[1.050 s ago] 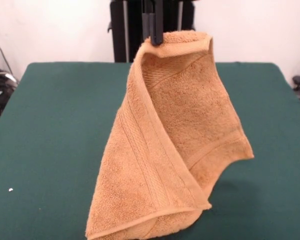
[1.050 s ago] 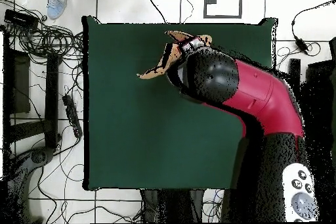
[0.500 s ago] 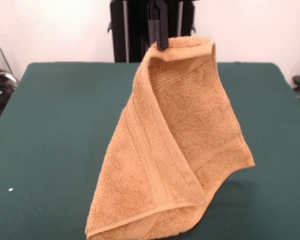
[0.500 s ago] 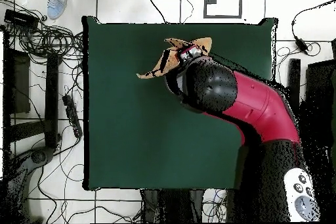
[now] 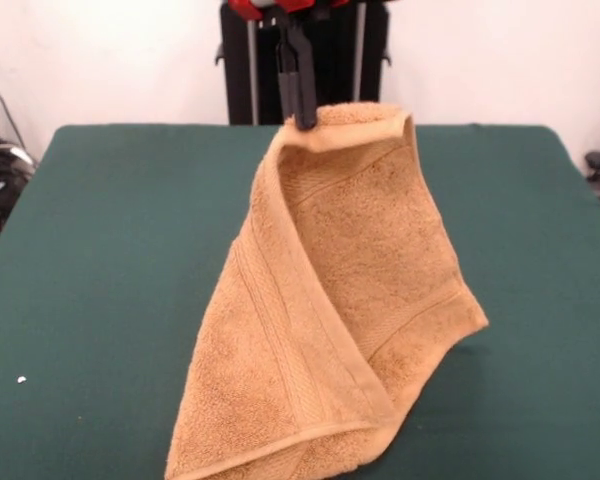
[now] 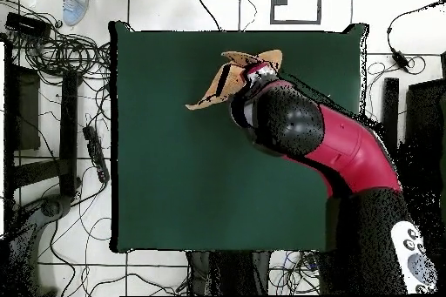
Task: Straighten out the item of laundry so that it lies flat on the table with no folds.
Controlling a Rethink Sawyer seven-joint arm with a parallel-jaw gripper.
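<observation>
The orange-tan towel point(image 5: 330, 300) hangs lifted by one top corner, folded over itself, with its lower end draped on the green table point(image 5: 110, 250). My gripper point(image 5: 302, 112) is shut on that top corner, its black fingers point(image 5: 298, 85) coming down from above. From overhead only slivers of the towel point(image 6: 218, 89) show beside the red and black arm, near the table's point(image 6: 174, 180) upper middle. A ribbed band runs down the towel's front fold.
Cables and equipment point(image 6: 52, 93) lie on the floor left of the table in the overhead view. A small white speck point(image 5: 21, 379) lies on the cloth at the front view's left. A shoe point(image 6: 77, 2) shows at the overhead top left.
The gripper has dropped lower and shifted slightly left in the front view, carrying the towel's top corner with it. The towel's side flap has moved in a little.
</observation>
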